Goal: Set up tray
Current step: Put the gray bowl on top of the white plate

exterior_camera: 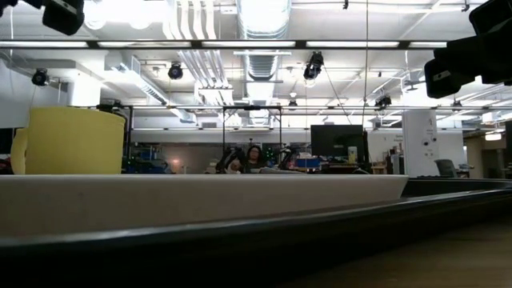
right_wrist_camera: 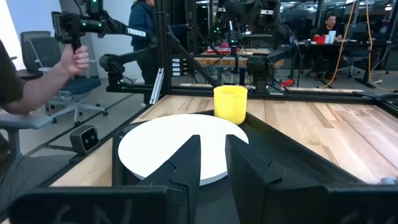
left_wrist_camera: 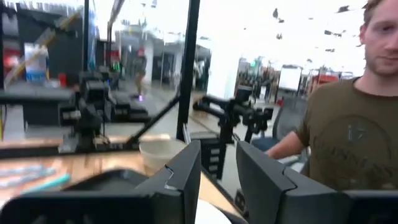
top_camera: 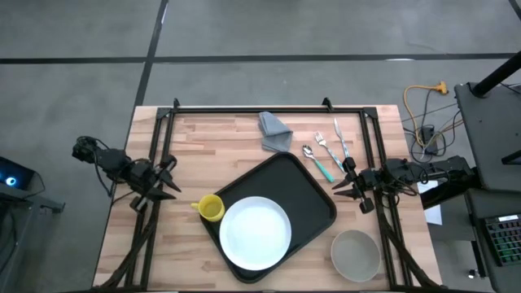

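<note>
While both arms hang back at the sides, the tray (top_camera: pixel 313 195) sits angled across the middle of the wooden table (top_camera: pixel 212 138) in the high view, its long axis running from lower left to upper right. A round white plate (top_camera: pixel 255 233) lies on the tray's lower-left half, so the upper-right part of the tray is bare black plastic. On the tray's left corner there's a yellow cup (top_camera: pixel 211 208). Below and right of the tray, near the bottom right of the frame, is a grey bowl (top_camera: pixel 355 253), clear of the tray. Up top center a crumpled grey cloth (top_camera: pixel 275 132) lies on the wood, and to its right a teal-handled spoon, a fork and a knife (top_camera: pixel 326 153) are lined up beside each other.

Left gripper (top_camera: pixel 168 181) is at the left edge of the table, fingers spread with nothing between them. Right gripper (top_camera: pixel 343 184) is at the right edge, just beside the tray's upper-right corner, also released and empty.

From the right wrist view you look over the plate (right_wrist_camera: pixel 180 149) toward the cup (right_wrist_camera: pixel 230 104), and a person's hand (right_wrist_camera: pixel 77 61) grips a handle at the upper left. The left wrist view has a person in a brown shirt (left_wrist_camera: pixel 348 140) at the right.
</note>
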